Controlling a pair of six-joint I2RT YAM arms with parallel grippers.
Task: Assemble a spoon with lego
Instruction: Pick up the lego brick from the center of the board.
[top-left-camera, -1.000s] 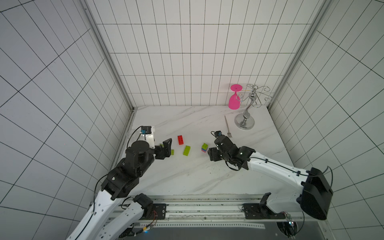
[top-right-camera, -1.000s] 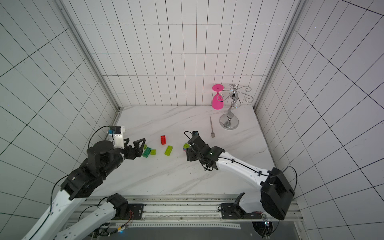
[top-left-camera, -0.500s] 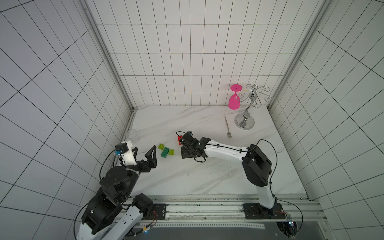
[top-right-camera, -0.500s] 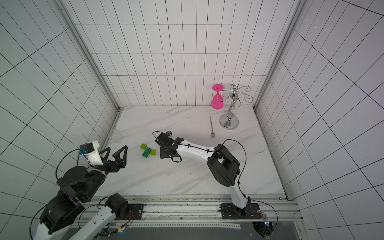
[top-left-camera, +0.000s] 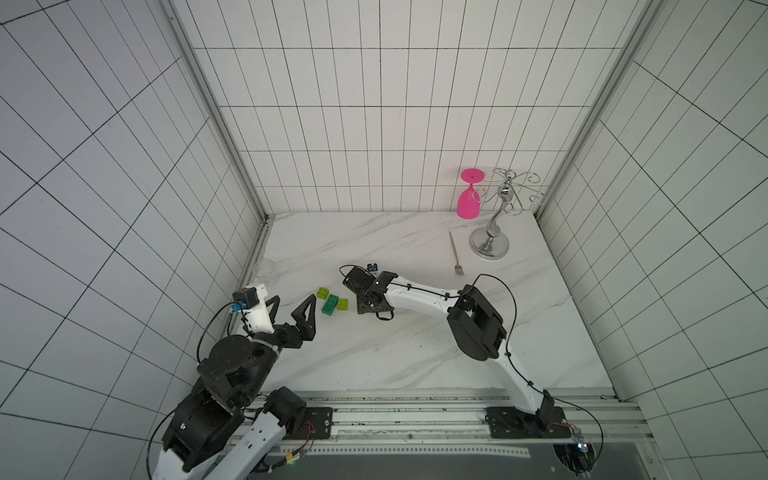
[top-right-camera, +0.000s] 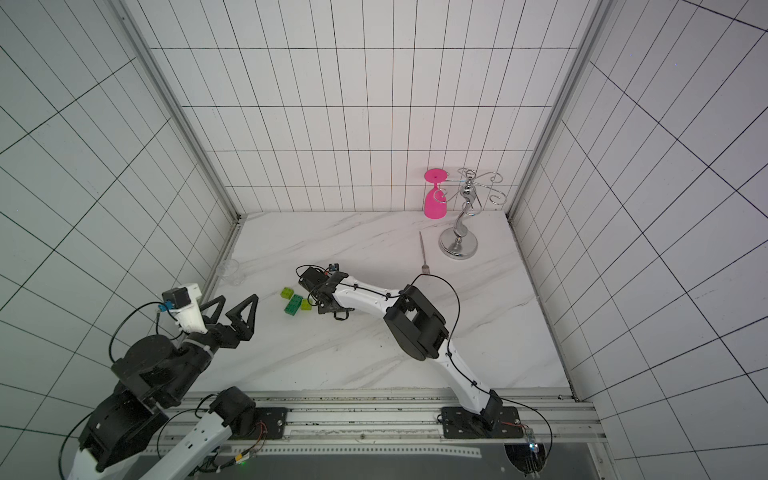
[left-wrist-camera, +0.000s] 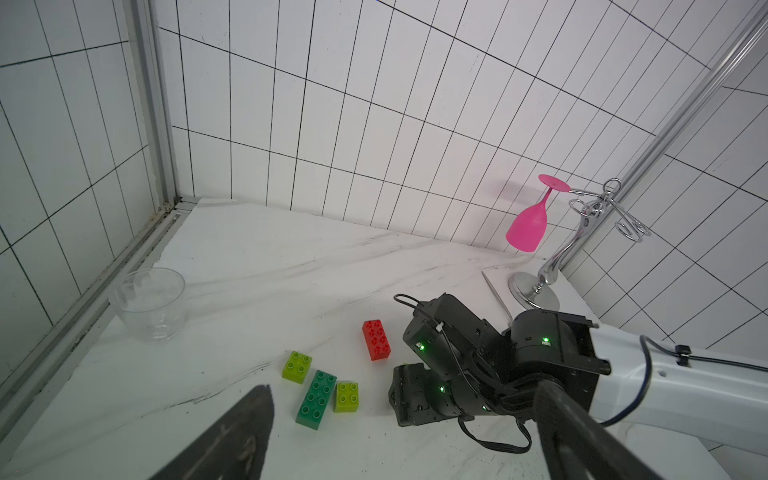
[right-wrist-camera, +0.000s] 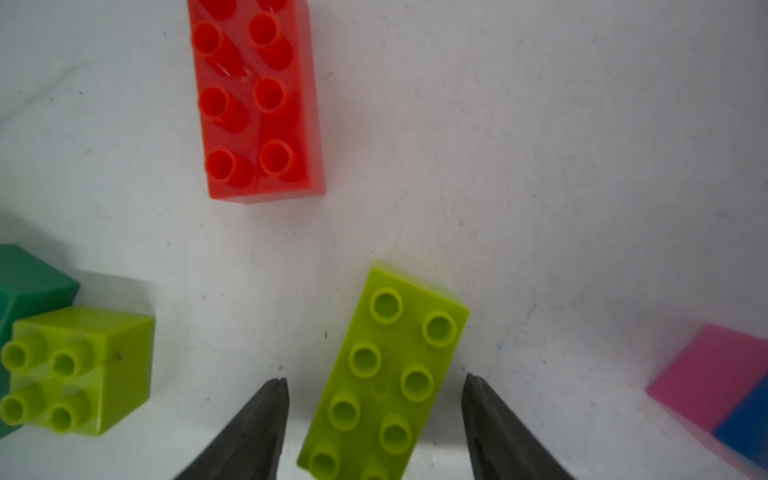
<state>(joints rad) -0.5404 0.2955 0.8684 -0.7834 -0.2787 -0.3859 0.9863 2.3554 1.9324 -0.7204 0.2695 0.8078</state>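
The lego lies loose on the marble; no spoon shows in any view. A dark-green brick (top-left-camera: 331, 305) lies between two small lime bricks (top-left-camera: 322, 293) (top-left-camera: 343, 304). In the right wrist view my right gripper (right-wrist-camera: 374, 378) is open and straddles a long lime brick (right-wrist-camera: 386, 374) with a gap on each side. A red brick (right-wrist-camera: 257, 99) lies beyond it, and a pink-and-blue piece (right-wrist-camera: 723, 390) sits off to one side. In both top views the right wrist (top-left-camera: 365, 291) hides these. My left gripper (top-left-camera: 291, 305) hangs wide open and empty, left of the green bricks.
A clear plastic cup (top-left-camera: 264, 270) stands by the left wall. At the back right a metal rack (top-left-camera: 494, 232) holds a pink glass (top-left-camera: 468, 199) upside down, with a thin fork (top-left-camera: 455, 255) lying beside its base. Tiled walls close three sides.
My left arm has drawn back from the green bricks toward the front left, its jaws a little wider. My right gripper has moved left across the table to the red and long lime bricks.
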